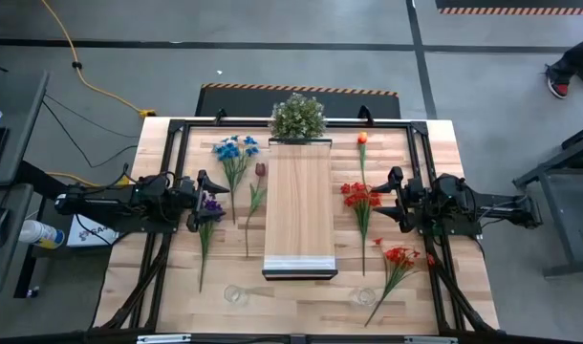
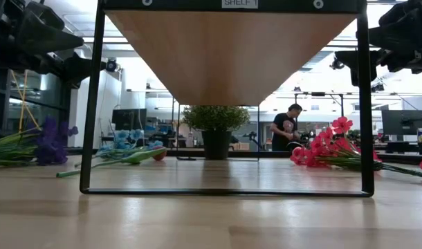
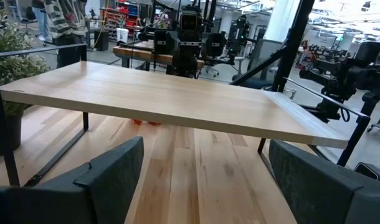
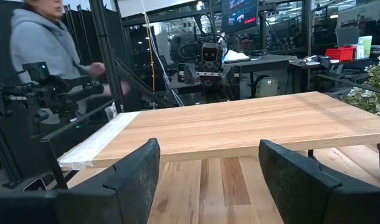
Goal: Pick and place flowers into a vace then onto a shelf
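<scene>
The shelf (image 1: 299,205) is a long light-wood board on a black frame in the table's middle; its pale end edge (image 1: 299,264) faces the near side. Left of it, flowers lie flat on the tabletop: blue (image 1: 236,150), dark red (image 1: 260,170) and purple (image 1: 211,204). Orange (image 1: 362,139) and two bright red flowers (image 1: 358,196) (image 1: 399,256) lie to its right. Two clear glass vases (image 1: 235,294) (image 1: 366,296) stand near the near edge. My left gripper (image 1: 210,191) hovers open above the purple bloom, facing the shelf. My right gripper (image 1: 392,196) hovers open beside the red bloom, also facing the shelf.
A bushy green potted plant (image 1: 298,117) stands at the shelf's far end. A black frame (image 1: 177,129) runs round the tabletop. In the right wrist view a person in a grey hoodie (image 4: 43,43) stands beyond the table; another person (image 2: 286,128) is far off in the low view.
</scene>
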